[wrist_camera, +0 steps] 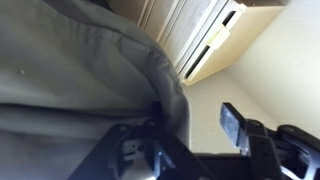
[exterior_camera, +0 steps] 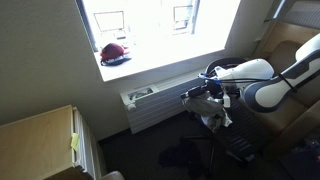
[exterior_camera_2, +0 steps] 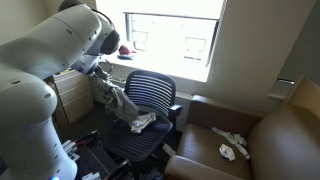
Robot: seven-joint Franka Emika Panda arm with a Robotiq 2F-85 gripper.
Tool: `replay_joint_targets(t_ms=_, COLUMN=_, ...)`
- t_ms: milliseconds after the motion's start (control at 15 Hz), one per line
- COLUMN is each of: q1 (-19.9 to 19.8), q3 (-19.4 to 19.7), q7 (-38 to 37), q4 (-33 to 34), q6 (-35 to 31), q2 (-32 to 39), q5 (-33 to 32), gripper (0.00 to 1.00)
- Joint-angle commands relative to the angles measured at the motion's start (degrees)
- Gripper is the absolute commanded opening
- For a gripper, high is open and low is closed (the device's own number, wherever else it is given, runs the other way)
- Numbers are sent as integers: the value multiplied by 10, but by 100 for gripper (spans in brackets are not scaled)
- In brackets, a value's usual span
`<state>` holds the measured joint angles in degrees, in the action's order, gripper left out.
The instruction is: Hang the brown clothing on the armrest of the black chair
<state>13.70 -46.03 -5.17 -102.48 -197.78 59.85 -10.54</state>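
The brown clothing (exterior_camera_2: 128, 108) hangs by the near armrest of the black chair (exterior_camera_2: 152, 92) and trails onto its seat. In an exterior view the cloth (exterior_camera: 213, 116) dangles just below my gripper (exterior_camera: 212, 97). My gripper (exterior_camera_2: 103, 78) is right above the top of the cloth, at the chair's side. In the wrist view the cloth (wrist_camera: 80, 80) fills the left half and covers one finger. The other finger stands well apart, with a wall and a cabinet showing between them. My gripper (wrist_camera: 195, 118) is open. The armrest itself is hidden under the cloth.
A brown leather couch (exterior_camera_2: 260, 140) with a white item (exterior_camera_2: 230, 148) stands beside the chair. A wall radiator (exterior_camera: 150, 100) sits under the window, and a red item (exterior_camera: 114, 53) lies on the sill. A wooden cabinet (exterior_camera: 40, 140) is at the side.
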Motion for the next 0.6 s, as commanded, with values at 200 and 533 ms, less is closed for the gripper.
replay_joint_targets(t_ms=200, q1=46, q3=55, q7=24, q4=-20, q6=0, q2=-57, q5=0, gripper=89)
replay_joint_targets(t_ms=533, q1=58, q3=77, q7=40, q4=-17, q6=5, q2=-74, q5=-10, gripper=100)
